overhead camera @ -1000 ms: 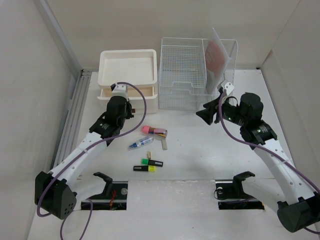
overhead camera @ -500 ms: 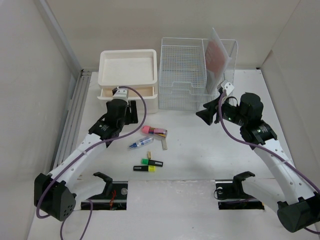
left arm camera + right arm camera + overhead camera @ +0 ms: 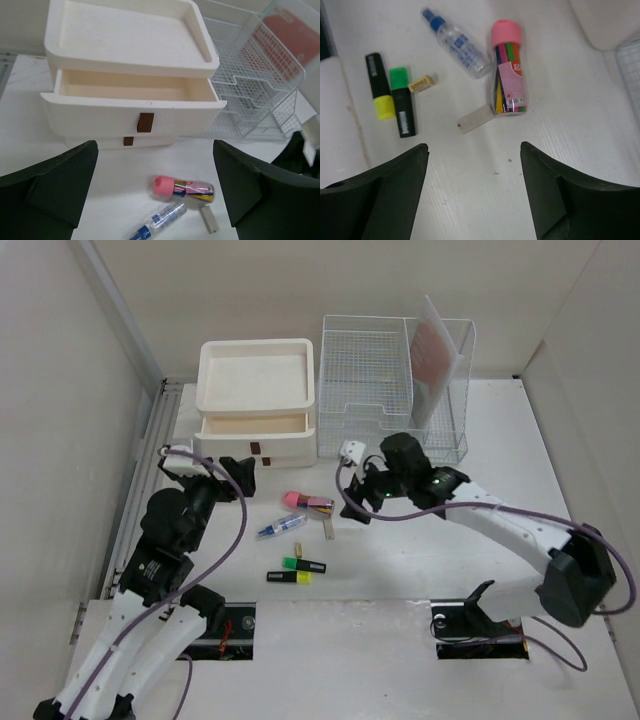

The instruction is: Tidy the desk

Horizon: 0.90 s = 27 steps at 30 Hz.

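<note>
Tabletop (image 3: 400,560) mid-tidy, spread beneath both arms inside beige walls, with loose stationery scattered at its centre toward the near edge. Poised above the pink-capped pen tube (image 3: 509,75): right hand (image 3: 357,485), fingers spread wide, gripping nothing. Left hand (image 3: 238,470), likewise spread and empty, facing the open top drawer (image 3: 132,107) at the far edge. Likely step: reaching for a pick. Next, probably: lowering squarely over the tube, then closing across its width.

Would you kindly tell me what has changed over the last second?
The left gripper drew back from the drawer box toward its base, open, leaving the top drawer pulled out. The right gripper swung left from near the wire tray to hover, open, by the pen tube. The highlighters and spray bottle stayed put.
</note>
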Each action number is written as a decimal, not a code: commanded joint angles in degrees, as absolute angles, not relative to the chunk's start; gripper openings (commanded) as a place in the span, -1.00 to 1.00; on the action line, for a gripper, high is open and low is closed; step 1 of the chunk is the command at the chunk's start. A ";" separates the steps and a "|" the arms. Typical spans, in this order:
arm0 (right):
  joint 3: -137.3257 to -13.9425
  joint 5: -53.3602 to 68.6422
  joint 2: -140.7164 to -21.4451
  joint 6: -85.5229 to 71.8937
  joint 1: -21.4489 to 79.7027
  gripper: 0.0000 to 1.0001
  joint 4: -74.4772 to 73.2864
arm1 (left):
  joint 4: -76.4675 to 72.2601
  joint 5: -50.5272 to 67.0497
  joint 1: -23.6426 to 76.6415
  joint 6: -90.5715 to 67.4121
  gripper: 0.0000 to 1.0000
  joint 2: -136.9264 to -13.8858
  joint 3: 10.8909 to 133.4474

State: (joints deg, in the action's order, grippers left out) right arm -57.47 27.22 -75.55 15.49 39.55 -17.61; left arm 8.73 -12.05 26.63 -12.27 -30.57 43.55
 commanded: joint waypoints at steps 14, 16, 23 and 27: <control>-74.35 20.39 -102.81 22.24 42.88 0.72 -14.59 | 3.87 -15.47 26.98 -10.99 0.99 -20.04 40.69; -75.40 20.39 -104.14 22.24 43.67 0.72 -15.29 | 3.87 -15.47 26.98 -10.99 0.99 -19.25 40.69; -74.18 19.86 -105.99 22.24 45.44 0.72 -15.29 | 3.87 -16.00 26.98 -10.46 0.99 -17.31 40.17; -73.56 19.25 -106.61 22.24 45.44 0.72 -14.68 | 3.87 -16.00 26.98 -10.46 0.99 -17.31 40.17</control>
State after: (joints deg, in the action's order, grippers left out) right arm -72.93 19.86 -106.06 21.50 45.28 -16.25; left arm 6.24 -15.46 26.63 -11.14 -17.91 40.45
